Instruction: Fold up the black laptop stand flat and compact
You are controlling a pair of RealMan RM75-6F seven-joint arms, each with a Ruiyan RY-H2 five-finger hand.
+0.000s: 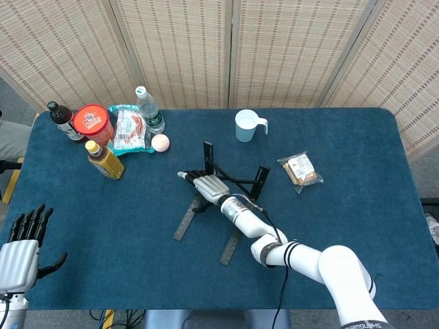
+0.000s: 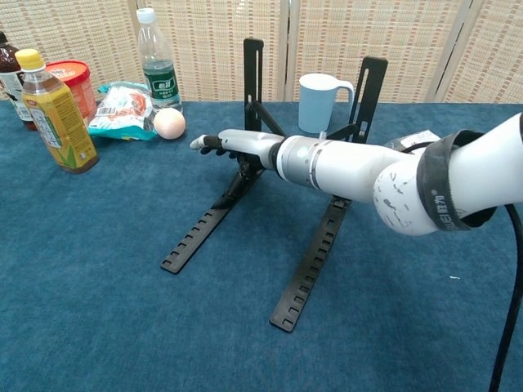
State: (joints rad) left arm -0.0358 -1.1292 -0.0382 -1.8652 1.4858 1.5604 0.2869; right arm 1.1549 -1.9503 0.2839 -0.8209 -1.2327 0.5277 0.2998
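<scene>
Laptop stand (image 2: 306,245) sits mid-table, unfolded: two slotted base rails run toward me on the blue cloth and two uprights rise at the far end, joined by cross struts. Nearest me, my left hand (image 1: 20,250) hangs off the near left corner of the table (image 1: 103,226), fingers spread, holding nothing. Farther in, my right hand (image 2: 237,145) reaches over the left rail where it meets its upright. The fingers point out flat toward the bottles, and whether those underneath have any hold on the hinge I cannot tell, since my own palm hides it. I judge I am at the start of the collapse, lining up on the left hinge. Next I need a firm purchase on that upright so it can swing down onto its rail without the stand skating. Beyond stand a cup (image 2: 317,101), an egg (image 2: 169,123) and drinks.
</scene>
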